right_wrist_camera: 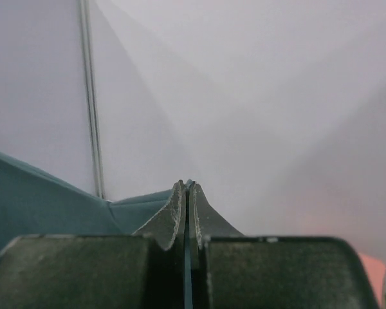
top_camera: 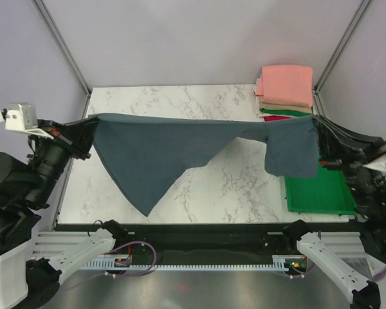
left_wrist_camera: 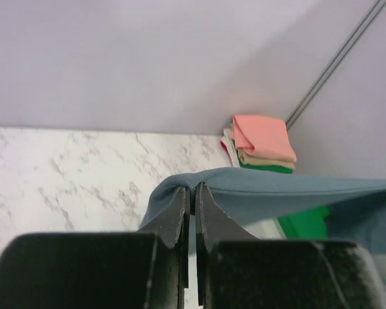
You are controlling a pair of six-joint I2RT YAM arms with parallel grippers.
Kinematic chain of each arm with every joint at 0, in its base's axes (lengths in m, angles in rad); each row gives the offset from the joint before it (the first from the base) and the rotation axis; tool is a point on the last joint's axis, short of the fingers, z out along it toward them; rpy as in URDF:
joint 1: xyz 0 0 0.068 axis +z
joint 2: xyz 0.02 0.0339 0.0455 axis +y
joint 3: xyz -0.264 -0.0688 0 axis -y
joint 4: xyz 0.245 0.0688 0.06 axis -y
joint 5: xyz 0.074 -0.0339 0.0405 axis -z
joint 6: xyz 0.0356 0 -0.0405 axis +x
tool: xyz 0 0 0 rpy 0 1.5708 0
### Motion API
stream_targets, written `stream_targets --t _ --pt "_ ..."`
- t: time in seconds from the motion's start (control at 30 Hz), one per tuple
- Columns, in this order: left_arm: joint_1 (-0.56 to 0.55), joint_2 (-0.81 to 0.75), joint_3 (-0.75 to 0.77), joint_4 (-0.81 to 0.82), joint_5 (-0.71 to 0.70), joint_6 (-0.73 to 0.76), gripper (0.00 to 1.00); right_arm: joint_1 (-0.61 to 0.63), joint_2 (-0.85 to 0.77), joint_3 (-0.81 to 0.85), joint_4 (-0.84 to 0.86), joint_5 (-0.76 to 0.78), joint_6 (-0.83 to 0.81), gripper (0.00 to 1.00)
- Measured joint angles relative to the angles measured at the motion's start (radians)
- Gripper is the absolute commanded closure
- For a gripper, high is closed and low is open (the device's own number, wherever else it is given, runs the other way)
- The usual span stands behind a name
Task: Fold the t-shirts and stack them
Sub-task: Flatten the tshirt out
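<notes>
Mid-spread, shirt (top_camera: 161,151) pinched taut between left gripper (left_wrist_camera: 193,190) and, seemingly, right gripper (right_wrist_camera: 187,187); next calls for lowering flat onto table (top_camera: 199,103) below both.

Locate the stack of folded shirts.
Top view: the folded stack sits at the far right corner of the table, salmon-pink on top, just beyond the green tray and behind the lifted blue-grey shirt.

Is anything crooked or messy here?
Yes, the blue shirt hangs lopsided. The left gripper and right gripper pinch its top edge and hold it stretched in the air. A long point droops toward the left side, while the right side hangs short. The folded stack looks tidy enough.
</notes>
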Motion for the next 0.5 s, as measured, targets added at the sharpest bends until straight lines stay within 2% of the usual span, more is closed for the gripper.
stream_targets --t 0.2,0.5 --pt "-0.003 0.040 0.151 0.005 0.014 0.140 0.98 0.000 -0.085 0.058 0.062 -0.090 -0.132 1.00" --pt "-0.006 -0.002 0.130 0.076 0.041 0.289 0.98 0.000 -0.080 0.180 0.086 -0.156 -0.212 1.00"
